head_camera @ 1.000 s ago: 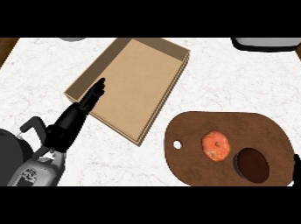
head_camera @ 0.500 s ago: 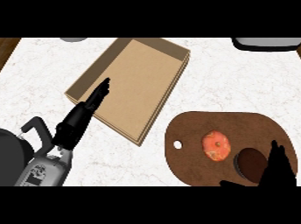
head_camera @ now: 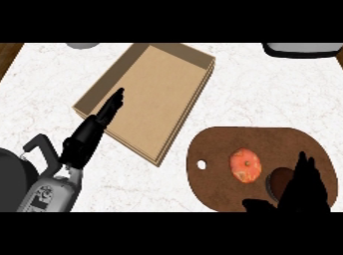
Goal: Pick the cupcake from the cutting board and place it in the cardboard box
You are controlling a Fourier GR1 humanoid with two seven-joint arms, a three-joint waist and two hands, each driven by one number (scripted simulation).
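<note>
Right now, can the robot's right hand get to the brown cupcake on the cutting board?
Probably yes. The right hand is already over the cutting board, its straight fingers partly covering the cupcake. Nothing blocks the way; the orange donut lies just to the side.

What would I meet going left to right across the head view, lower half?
Left hand → cardboard box → cutting board → orange pastry → brown cupcake → right hand.
</note>
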